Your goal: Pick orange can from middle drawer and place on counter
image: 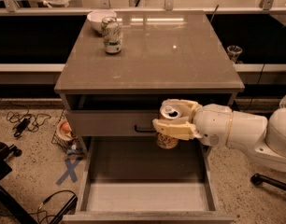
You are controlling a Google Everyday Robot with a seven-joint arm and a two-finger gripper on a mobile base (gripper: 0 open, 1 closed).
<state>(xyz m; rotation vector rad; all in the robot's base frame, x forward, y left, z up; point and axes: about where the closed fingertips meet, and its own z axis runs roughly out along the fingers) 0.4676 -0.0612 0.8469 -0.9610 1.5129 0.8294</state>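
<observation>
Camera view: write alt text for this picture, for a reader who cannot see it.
The robot's gripper holds an orange can upright just above the open middle drawer, in front of the drawer front above it and below the counter. A green-and-white can and a white bowl stand near the counter's far left corner.

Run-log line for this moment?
gripper: shut on small orange-brown can | position: above open grey middle drawer | glossy grey-brown counter: can not yet placed
</observation>
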